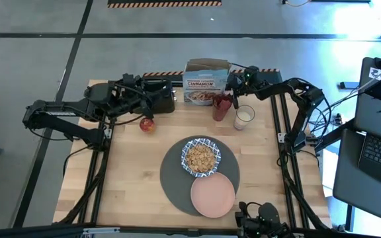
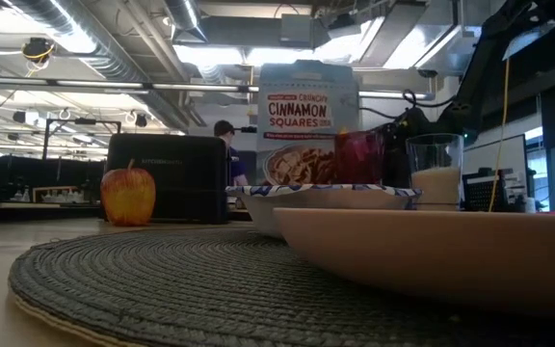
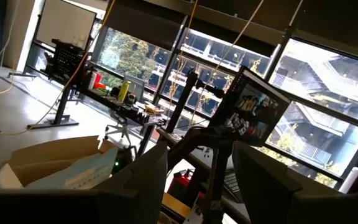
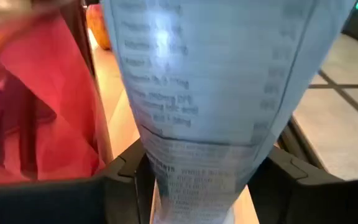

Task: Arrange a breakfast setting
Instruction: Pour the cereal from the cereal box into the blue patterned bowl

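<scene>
A round dark-grey mat [image 1: 174, 177] lies at the table's near middle. On it stand a blue-and-white bowl [image 1: 200, 157] of cereal and a salmon-pink plate [image 1: 212, 196]. A red tumbler [image 1: 221, 107] and a milk glass [image 1: 243, 117] stand at the far right. No gold spoon shows. My right gripper [image 1: 233, 82] is shut on a cereal box [image 1: 206, 82] at the far edge. My left gripper [image 1: 152, 100] is open and empty above a black box [image 1: 164, 100]. My right gripper pinches the cereal box at its narrow right-hand side panel [image 4: 197, 155], one finger [image 4: 120, 183] on the front face and one on the back. It comes level from the table's right. The box stands upright [image 2: 306, 120]; the bowl hides whether its base is on the table.
A red apple [image 1: 147, 123] lies on the table near the black box [image 2: 167, 176], left of the mat. The tumbler [image 4: 36, 106] stands right beside my right gripper. Bare wood lies at the table's near left.
</scene>
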